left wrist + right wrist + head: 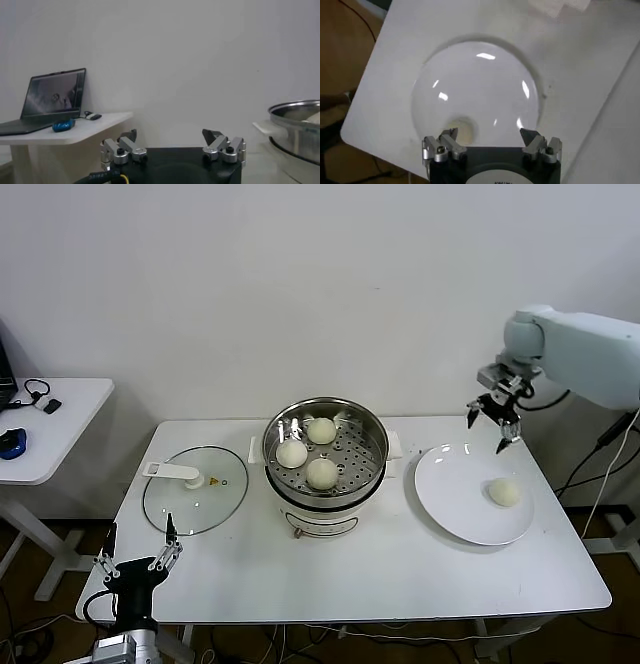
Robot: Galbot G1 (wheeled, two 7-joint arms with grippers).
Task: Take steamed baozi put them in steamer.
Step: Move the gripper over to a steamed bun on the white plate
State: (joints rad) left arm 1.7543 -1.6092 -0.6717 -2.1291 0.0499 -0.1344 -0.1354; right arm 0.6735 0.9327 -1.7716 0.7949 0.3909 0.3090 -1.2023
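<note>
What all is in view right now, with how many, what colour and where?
Steamed baozi: four, cream-white; three in the steamer, one on the plate.
Steamer: one, shiny steel on a white base; middle of the table.
Plate: one, white; beside the steamer, on the robot's right.
Glass lid: one, clear with white handle; flat on the robot's left of the steamer.
Table: one, white.
Side table: one, white; far left, holding a laptop and small items.
Left gripper: jaws open, parked at the table's near left edge.
Right gripper: jaws open, empty, above the plate's far edge.
</note>
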